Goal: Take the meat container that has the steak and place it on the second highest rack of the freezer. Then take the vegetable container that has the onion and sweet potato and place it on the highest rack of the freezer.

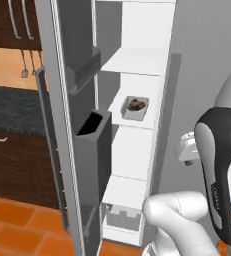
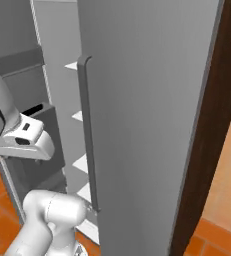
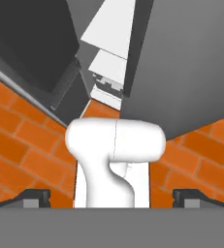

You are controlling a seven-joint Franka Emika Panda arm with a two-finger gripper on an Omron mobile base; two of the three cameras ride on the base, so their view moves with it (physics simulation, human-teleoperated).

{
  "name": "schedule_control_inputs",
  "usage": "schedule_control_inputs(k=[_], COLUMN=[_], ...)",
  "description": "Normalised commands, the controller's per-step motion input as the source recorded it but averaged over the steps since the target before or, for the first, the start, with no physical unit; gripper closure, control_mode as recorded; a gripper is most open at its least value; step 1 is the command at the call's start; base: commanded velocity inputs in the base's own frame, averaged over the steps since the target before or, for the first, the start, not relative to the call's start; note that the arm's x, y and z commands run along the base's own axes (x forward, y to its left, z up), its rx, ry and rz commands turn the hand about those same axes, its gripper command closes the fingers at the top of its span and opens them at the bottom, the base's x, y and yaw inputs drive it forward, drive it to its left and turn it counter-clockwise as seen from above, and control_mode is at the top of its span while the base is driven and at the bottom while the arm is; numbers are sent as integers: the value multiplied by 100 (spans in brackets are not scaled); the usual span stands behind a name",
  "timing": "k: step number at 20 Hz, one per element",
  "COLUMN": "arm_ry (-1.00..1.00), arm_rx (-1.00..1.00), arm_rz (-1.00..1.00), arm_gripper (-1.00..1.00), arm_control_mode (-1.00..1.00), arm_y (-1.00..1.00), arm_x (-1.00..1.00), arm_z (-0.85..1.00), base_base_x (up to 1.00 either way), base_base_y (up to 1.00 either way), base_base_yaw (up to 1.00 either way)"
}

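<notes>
Freezer [image 1: 137, 125] open, white shelves stacked inside. Upper shelf [image 1: 134, 61] bare. Next shelf down [image 1: 132, 117] carries gray container [image 1: 136, 108], dark brown steak [image 1: 136, 104] lying in it, near shelf's front edge. Shelf below container [image 1: 127, 192] bare. Gray drawer [image 1: 121, 218] at freezer's bottom. Orange tiled floor [image 1: 17, 225] under freezer.

The steak [image 1: 135, 104] lies in a container [image 1: 135, 114] on a freezer [image 1: 137, 65] shelf, with door bins [image 1: 92, 131] to its left.
</notes>
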Motion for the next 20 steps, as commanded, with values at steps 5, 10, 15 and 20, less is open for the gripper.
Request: schedule_control_inputs(k=[5,10,15,20], arm_ry=[0,0,0,0], arm_rx=[0,0,0,0], arm_rz=[0,0,0,0], arm_gripper=[-100,-100,-100,-100], arm_control_mode=[100,100,100,100], arm_y=[0,0,0,0], arm_x=[0,0,0,0], arm_z=[0,0,0,0], base_base_x=[-16,-18,-14,56], base_base_y=[3,8,13,45], base_base_yaw=[90,100,100,35])
